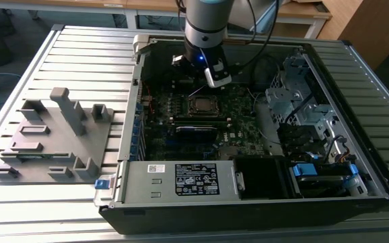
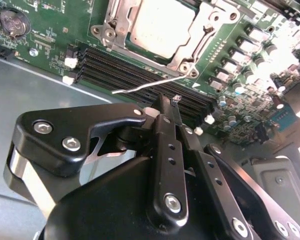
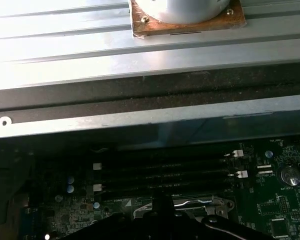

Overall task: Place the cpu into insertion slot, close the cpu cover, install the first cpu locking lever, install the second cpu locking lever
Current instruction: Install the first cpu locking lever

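Observation:
The cpu (image 2: 162,25) lies flat in the insertion slot (image 1: 201,105) on the green board, its silver top showing through the window of the cpu cover (image 2: 192,46), which lies down over it. One thin wire locking lever (image 2: 145,86) sticks out free from the socket's corner, unlatched. My gripper (image 2: 171,102) hangs just beyond that lever's free end, above the black memory slots (image 2: 140,75), fingers together with nothing between them. In the exterior view the gripper (image 1: 211,81) is over the board, just behind the socket.
The open computer case (image 1: 343,50) lies on a slatted metal table (image 1: 79,55). A grey plastic fixture (image 1: 52,136) stands at the exterior view's left. The power supply (image 1: 181,179) is at the case front, and the drive cage and cables (image 1: 296,106) are at the right.

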